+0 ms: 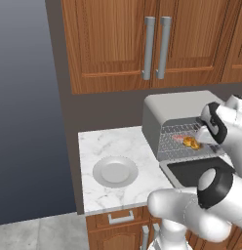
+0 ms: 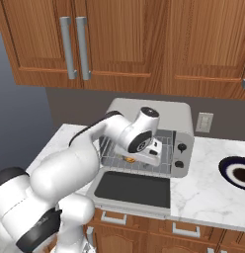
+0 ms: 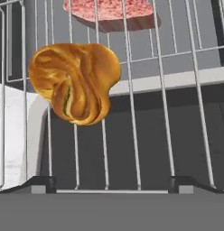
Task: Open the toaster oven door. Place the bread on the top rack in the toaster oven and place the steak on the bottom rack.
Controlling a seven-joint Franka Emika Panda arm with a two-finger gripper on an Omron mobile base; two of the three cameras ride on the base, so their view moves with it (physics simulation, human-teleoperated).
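Gripper point(image 3: 112, 185) spread wide, empty, over bread point(image 3: 75, 82) on top rack point(image 3: 163, 113); steak point(image 3: 111, 11) beneath; toaster oven door point(image 2: 133, 189) down.

White marble counter point(image 1: 98, 146): carries toaster oven point(image 1: 164, 110) at rear, round grey plate point(image 1: 115, 172) left of oven, dark-rimmed plate point(image 2: 238, 173) right. Bread point(image 3: 75, 81) on wire rack point(image 3: 145, 113); steak point(image 3: 111, 12) farther back.

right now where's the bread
The bread lies on a wire rack inside the open toaster oven, near the front edge. In the hand view the steak sits behind it, deeper in, and seemingly on a lower level.
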